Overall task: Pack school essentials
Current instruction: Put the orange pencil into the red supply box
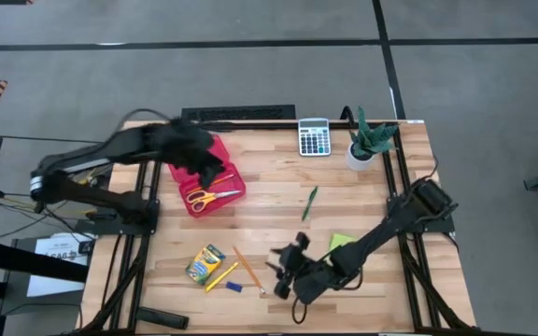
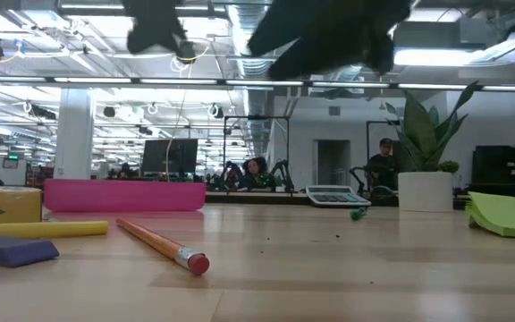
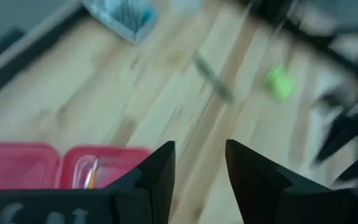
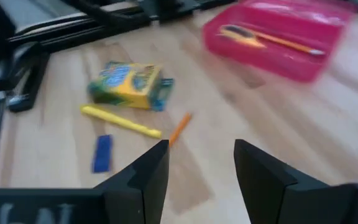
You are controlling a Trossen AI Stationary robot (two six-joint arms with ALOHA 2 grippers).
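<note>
The red case (image 1: 208, 189) lies open at the table's left, with yellow-handled scissors (image 1: 204, 197) and an orange pencil (image 3: 92, 174) inside. My left gripper (image 3: 199, 155) hangs open above the case (image 1: 209, 171), nothing between its fingers. Near the front edge lie a crayon box (image 4: 127, 84), a yellow marker (image 4: 120, 120), a blue eraser (image 4: 102, 152) and an orange pencil (image 1: 248, 271). My right gripper (image 4: 201, 152) is open just right of that pencil (image 1: 283, 271), touching nothing. A green pen (image 1: 310, 202) and a lime sticky pad (image 1: 341, 243) lie farther right.
A grey calculator (image 1: 314, 136) and a potted plant (image 1: 372, 142) stand at the far edge. A black stapler-like thing (image 4: 17, 78) lies at the near left corner. Bare wood shows in the table's middle, between the pen and the case.
</note>
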